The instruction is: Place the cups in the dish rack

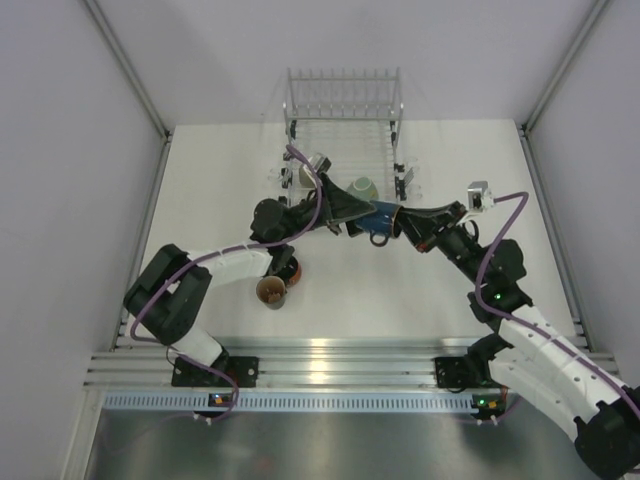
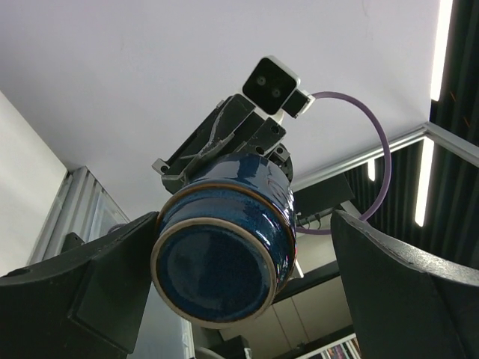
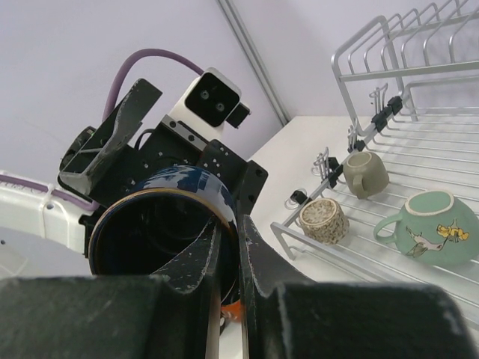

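White table (image 1: 200, 170), biggest thing in frame. Dish rack (image 1: 343, 95) sits at the far middle of it, with the row of upright tines at the far end.

My left arm (image 1: 225, 262) bends in from the left and my right arm (image 1: 540, 340) from the right. They meet above the table just in front of the rack's near edge.

Dark blue mug (image 2: 224, 202) is in the air between both wrists, lying sideways. Its base points at my left wrist camera and its mouth at my right one.

My right gripper (image 3: 230, 262) is clamped on the mug's rim, one finger inside the mouth and one outside, pinching the wall.

My left gripper (image 2: 239, 292) is spread wide, with a finger on each side of the mug's base end. The left finger (image 2: 82, 299) looks to be right against the mug, and there's a clear gap on the right side. So it's released and not gripping.

In the rack: mint-green mug (image 3: 430, 232) stands upside down on the wires with its handle to the left in the right wrist view. Beige mug (image 3: 367, 173) is farther back near the side rail. Speckled tan mug (image 3: 323, 221) stands on end by the same rail, and I can't tell if it's fully inside.

On the table near my left forearm: orange-brown mug (image 1: 272, 292), upright with its mouth up. A dark mug (image 1: 291, 268) is just beside it, partly hidden under the arm.
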You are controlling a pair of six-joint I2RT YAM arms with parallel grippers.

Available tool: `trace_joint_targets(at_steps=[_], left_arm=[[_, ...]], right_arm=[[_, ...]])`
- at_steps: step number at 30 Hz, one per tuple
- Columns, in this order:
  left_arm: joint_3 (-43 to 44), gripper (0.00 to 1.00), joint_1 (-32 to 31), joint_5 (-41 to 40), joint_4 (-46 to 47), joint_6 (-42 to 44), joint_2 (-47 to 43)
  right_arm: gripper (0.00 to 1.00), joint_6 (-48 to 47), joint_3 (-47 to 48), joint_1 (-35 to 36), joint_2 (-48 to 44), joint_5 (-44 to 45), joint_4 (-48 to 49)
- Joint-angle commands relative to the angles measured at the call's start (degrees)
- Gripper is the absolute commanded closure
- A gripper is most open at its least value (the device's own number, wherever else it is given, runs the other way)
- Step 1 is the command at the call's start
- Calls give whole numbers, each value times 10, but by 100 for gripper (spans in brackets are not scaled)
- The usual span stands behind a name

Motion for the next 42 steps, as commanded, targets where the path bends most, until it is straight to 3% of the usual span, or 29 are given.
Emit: trace_joint_targets(at_steps=[1, 7, 10, 14, 15, 16, 21, 25, 28, 40, 42], left_arm=[[31, 1, -14, 14, 50, -8, 7], [39, 10, -22, 18, 50, -6, 10], [39, 27, -22, 20, 49, -7, 15], [43, 70, -23, 25, 50, -12, 23], [44, 95, -23, 25, 50, -14, 25], [44, 100, -23, 26, 50, -14, 29], [46, 100, -23, 22, 50, -5, 35], [56, 100, -20, 17, 50, 3, 32], [64, 100, -9, 17, 51, 5, 35], [118, 100, 86, 46, 50, 16, 36], [133, 100, 101, 57, 1, 44, 37]], right_arm=[[100, 10, 4, -9, 1, -6, 62], [100, 14, -2, -12, 1, -5, 67], [100, 14, -5, -14, -1, -3, 66], [100, 15, -6, -14, 0, -6, 66], [100, 15, -6, -14, 1, -5, 65], [100, 15, -6, -14, 0, -4, 65], [94, 13, -9, -15, -3, 0, 59], [74, 8, -11, -16, -14, 8, 49], [66, -1, -12, -17, -34, 19, 31], [60, -42, -13, -25, -77, 55, -51], [59, -49, -10, -26, -84, 63, -66]])
